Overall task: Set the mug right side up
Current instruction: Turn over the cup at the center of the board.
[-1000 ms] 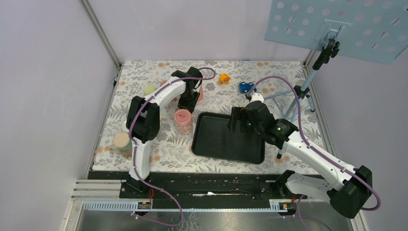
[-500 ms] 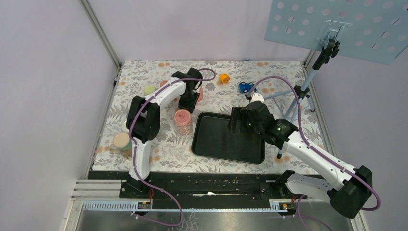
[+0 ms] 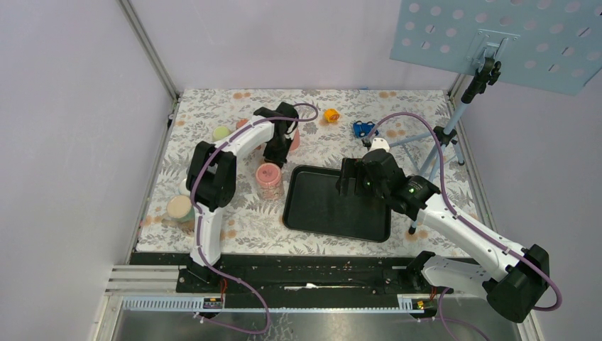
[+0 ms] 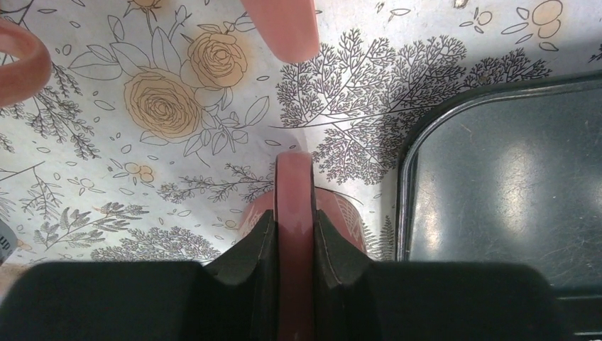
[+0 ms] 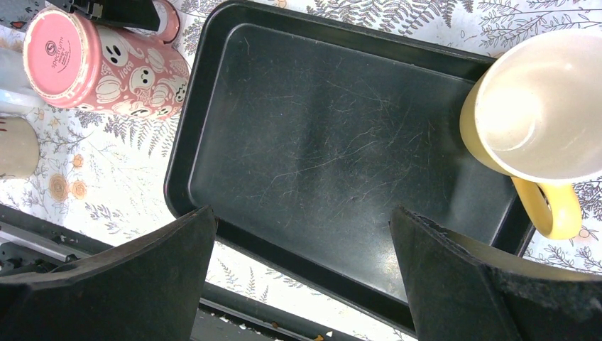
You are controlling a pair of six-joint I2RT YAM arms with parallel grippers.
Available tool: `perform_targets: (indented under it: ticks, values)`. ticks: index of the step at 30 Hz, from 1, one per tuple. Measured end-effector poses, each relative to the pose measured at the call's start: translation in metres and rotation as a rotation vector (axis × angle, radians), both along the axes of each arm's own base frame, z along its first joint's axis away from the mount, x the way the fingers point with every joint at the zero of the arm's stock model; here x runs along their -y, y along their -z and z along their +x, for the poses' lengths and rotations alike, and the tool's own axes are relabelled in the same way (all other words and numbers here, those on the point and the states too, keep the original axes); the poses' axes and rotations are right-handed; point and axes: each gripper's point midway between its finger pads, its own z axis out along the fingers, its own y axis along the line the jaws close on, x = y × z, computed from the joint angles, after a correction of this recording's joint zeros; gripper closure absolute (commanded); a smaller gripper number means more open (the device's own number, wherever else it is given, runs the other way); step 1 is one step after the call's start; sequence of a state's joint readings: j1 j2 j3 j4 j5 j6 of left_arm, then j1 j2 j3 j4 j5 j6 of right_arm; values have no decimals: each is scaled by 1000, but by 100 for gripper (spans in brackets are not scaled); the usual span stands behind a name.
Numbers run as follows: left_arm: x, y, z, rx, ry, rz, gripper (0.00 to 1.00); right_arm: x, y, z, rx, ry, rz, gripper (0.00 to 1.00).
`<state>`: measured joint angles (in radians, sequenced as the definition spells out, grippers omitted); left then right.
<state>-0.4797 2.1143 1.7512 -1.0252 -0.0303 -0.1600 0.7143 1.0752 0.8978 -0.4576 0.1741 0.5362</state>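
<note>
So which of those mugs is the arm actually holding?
The ghost-patterned pink mug: the left gripper pinches its handle between both fingers. The yellow mug stands free, with no gripper on it.

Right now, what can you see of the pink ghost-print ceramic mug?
The pink ghost-print mug looks like glossy ceramic, with white ghosts and pumpkins on its wall. It stands upside down on the floral tablecloth, logo-stamped base up, close beside the black tray's left edge. The left gripper holds it; its handle is visible between the fingers.
</note>
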Motion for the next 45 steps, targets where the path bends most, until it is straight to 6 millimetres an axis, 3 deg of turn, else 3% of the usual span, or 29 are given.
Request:
perform_targets:
  ticks: [1, 11, 22, 32, 45]
  values:
    - [-1, 0, -1, -2, 0, 3, 100, 0, 0, 0, 0, 0, 0, 0]
    - [-4, -5, 0, 17, 1, 12, 100, 0, 0, 0, -2, 1, 3, 0]
    - [-13, -72, -2, 186, -11, -28, 100, -5, -2, 2, 5, -7, 17, 0]
    - [-21, -76, -8, 216, -16, -19, 100, -13, -7, 9, 15, -14, 34, 0]
    - [-5, -164, -13, 446, 88, -220, 100, -37, -40, 14, 88, -118, 120, 0]
